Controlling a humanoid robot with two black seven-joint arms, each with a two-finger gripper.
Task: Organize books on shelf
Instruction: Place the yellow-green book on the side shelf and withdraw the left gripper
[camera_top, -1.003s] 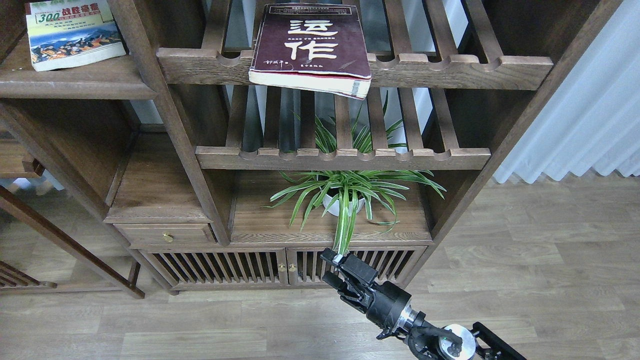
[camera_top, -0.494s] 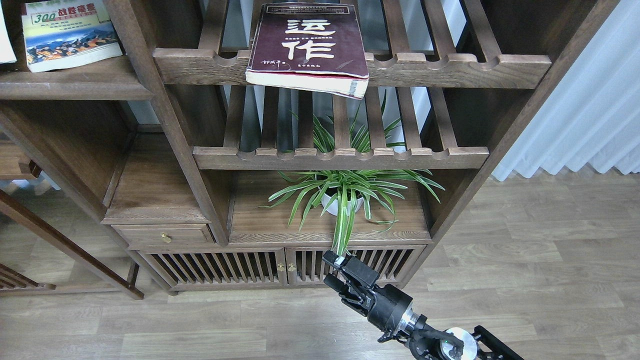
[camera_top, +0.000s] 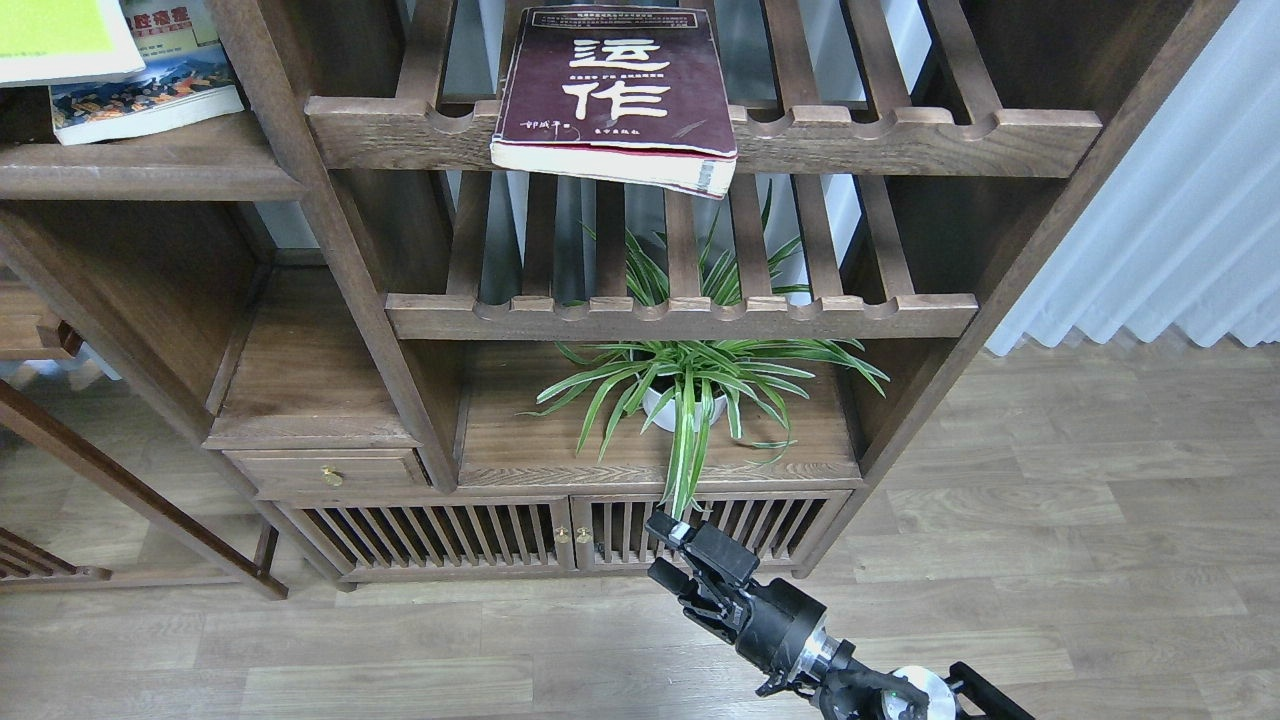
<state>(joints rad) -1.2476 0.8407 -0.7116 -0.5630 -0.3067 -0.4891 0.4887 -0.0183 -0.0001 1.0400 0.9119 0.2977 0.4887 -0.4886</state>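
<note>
The thick maroon book (camera_top: 615, 95) with big white characters lies flat on the upper slatted rack, its front edge hanging over the notched rail. The green "300" book (camera_top: 150, 85) lies on the flat dark wood shelf (camera_top: 150, 165) at the top left. The lime-yellow and white book (camera_top: 55, 35) shows at the top left corner, over the left part of the "300" book; what holds it is out of view. My right gripper (camera_top: 668, 550) is open and empty, low in front of the cabinet doors. My left gripper is out of view.
A potted spider plant (camera_top: 690, 390) stands on the lower board under the second slatted rack (camera_top: 680, 315). Slatted cabinet doors (camera_top: 560, 535) and a small drawer (camera_top: 325, 470) are below. A white curtain (camera_top: 1180, 200) hangs at the right. The floor is wood.
The lime-yellow and white book has come in from the top left and now covers part of the "300" book. My right gripper has sunk slightly.
</note>
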